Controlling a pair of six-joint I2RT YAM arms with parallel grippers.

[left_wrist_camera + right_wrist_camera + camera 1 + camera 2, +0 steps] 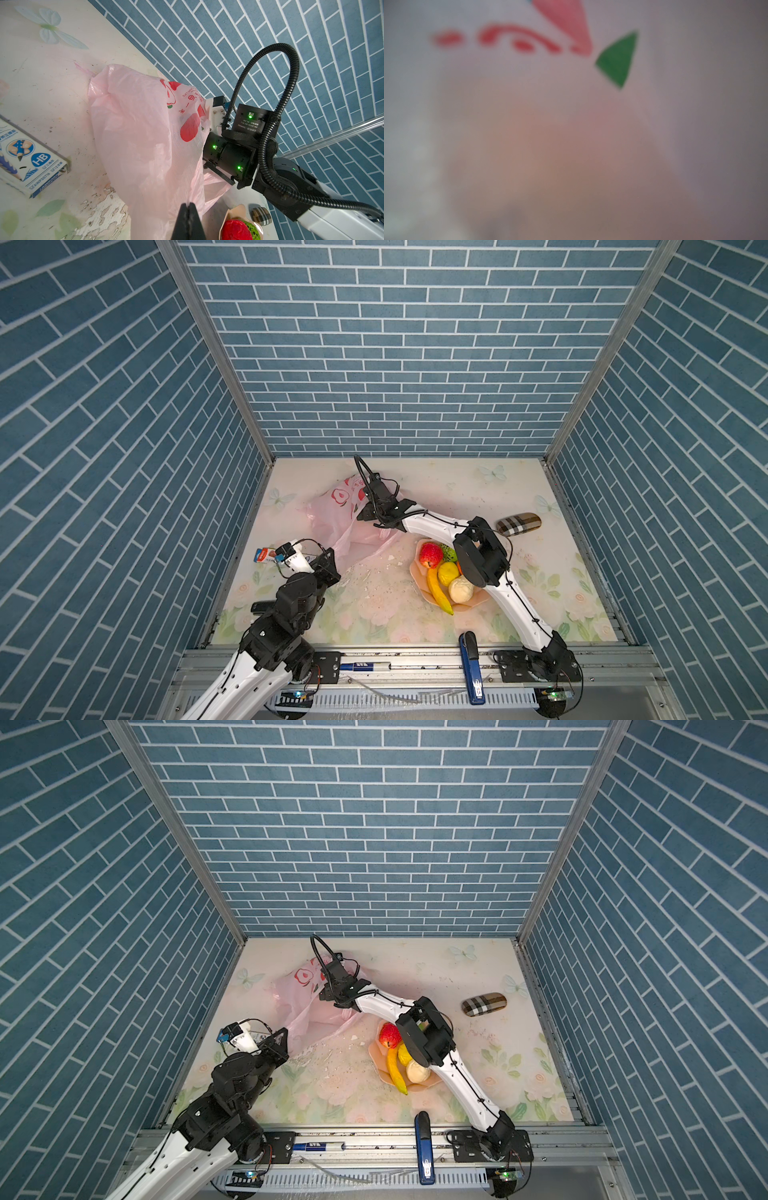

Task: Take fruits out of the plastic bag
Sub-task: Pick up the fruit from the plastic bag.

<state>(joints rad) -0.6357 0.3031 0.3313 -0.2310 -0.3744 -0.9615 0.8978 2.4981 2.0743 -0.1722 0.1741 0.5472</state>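
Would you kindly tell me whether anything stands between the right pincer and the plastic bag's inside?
Only the plastic bag: its pink film hides the tips of the right pincer and blurs across the right wrist view; nothing inside shows.

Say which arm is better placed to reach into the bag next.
Likely right: the right pincer reaches into the plastic bag, jaws hidden; the left pincer is shut on the bag's edge.

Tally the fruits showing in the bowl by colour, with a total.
Red: 1, the apple
Green: 1, the bumpy fruit
Yellow: 2, the banana and the lemon
Cream-white: 1, the lumpy fruit
Orange: 1, a small orange, mostly hidden behind the right arm
Total: 6 showing in the bowl
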